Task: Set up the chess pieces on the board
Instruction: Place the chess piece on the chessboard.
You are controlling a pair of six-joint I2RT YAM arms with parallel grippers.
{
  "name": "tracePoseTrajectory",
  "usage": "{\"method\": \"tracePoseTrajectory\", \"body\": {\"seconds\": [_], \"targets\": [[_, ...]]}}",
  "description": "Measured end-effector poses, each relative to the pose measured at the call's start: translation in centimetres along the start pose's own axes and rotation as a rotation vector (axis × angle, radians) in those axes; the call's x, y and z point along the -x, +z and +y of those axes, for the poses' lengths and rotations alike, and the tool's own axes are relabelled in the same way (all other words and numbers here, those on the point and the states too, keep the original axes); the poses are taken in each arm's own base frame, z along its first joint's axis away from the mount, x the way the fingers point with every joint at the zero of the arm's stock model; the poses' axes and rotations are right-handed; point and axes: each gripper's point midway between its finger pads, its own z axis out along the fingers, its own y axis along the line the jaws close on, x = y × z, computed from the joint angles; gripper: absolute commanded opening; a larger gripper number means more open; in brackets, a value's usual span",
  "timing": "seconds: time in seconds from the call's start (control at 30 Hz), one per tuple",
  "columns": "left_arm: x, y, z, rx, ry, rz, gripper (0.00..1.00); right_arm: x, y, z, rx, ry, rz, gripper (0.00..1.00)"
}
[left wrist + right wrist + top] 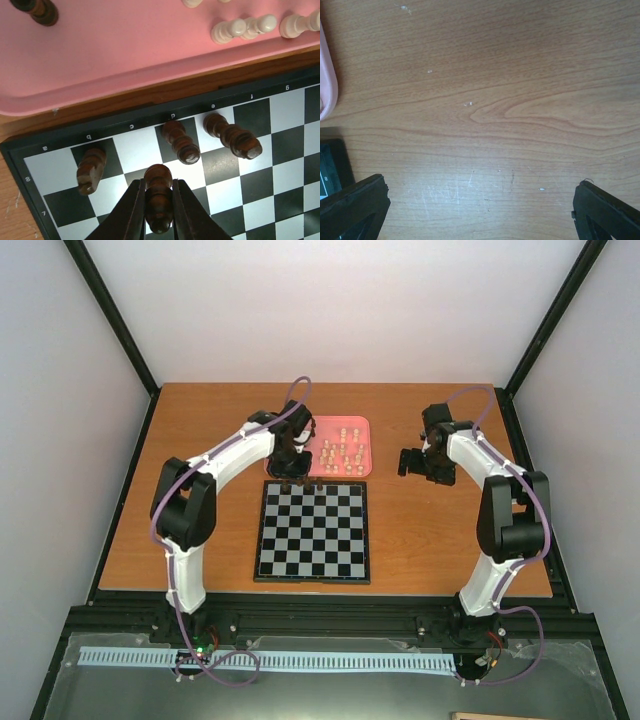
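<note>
Three glossy dark-brown turned chess pieces (180,142) occupy far squares of the board (287,107); left end effector (159,186) grips another, right end effector (480,196) released. Border reads a–g, ranks 8, 7.

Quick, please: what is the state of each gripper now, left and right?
Left gripper: closed on a dark chess piece.
Right gripper: open, holding nothing, above the wooden table.
</note>
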Motion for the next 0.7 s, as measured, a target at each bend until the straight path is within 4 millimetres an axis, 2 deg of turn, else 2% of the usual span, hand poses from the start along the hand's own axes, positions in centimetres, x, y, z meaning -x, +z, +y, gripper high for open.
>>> {"method": "tracePoseTrajectory", "body": {"seconds": [0.17, 0.7], "targets": [[0.0, 0.8, -0.3, 0.011, 0.021, 0.005, 0.01, -0.5, 0.2, -0.2, -0.002, 0.001, 0.008, 1.00], [0.7, 2.3, 0.7, 0.068, 0.031, -0.017, 0.01, -0.5, 0.0, -0.1, -0.001, 0.001, 0.003, 1.00]]}}
